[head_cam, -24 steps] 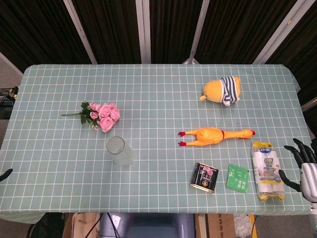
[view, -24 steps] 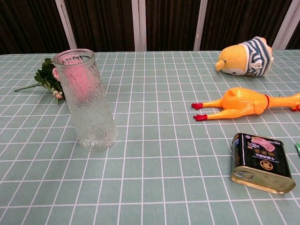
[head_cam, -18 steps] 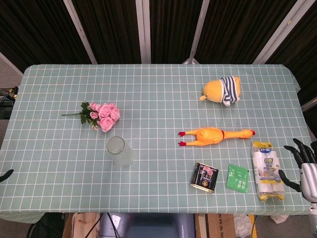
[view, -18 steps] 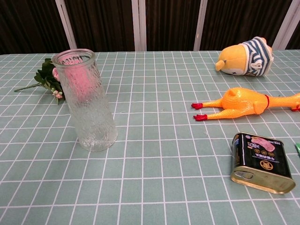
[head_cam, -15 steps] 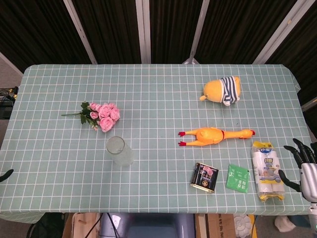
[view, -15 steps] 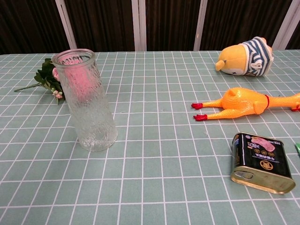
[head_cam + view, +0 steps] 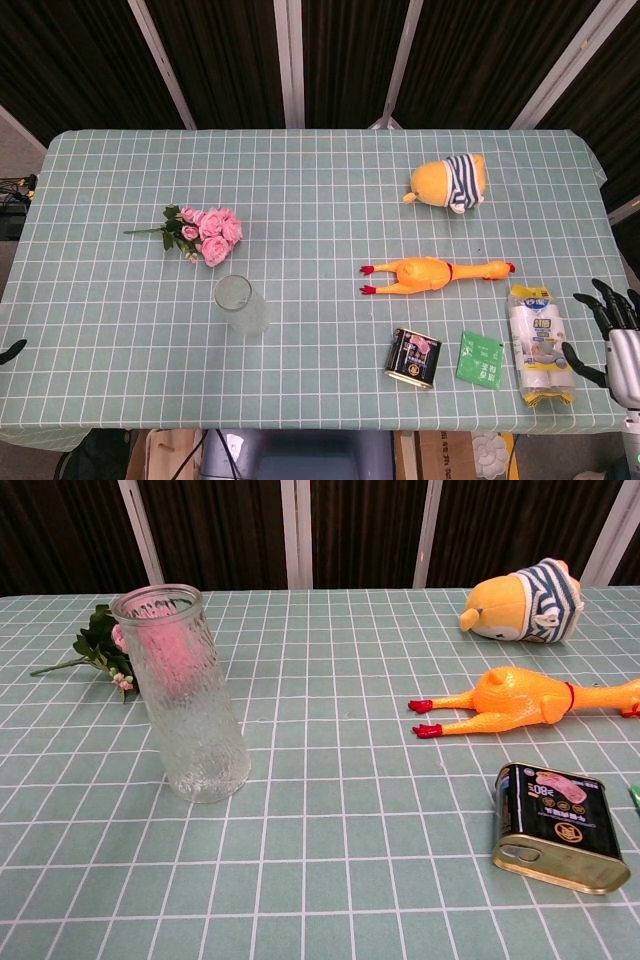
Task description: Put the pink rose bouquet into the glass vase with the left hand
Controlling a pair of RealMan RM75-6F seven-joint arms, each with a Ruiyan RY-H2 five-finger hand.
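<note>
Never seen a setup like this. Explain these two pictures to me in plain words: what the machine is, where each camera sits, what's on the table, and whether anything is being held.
This is a two-armed robot with finger hands, steered by a person. One picture looks down from its head, the other looks forward from its chest.

On the green checked tablecloth lie a pink rose bouquet, an upright clear glass vase, a yellow plush toy in a striped shirt, an orange rubber chicken, a black tin can, a small green packet and a white plastic-wrapped pack.

Nothing is held. The right hand hangs open at the table's right edge. Only a dark tip of the left hand shows at the left edge, too little to judge.
</note>
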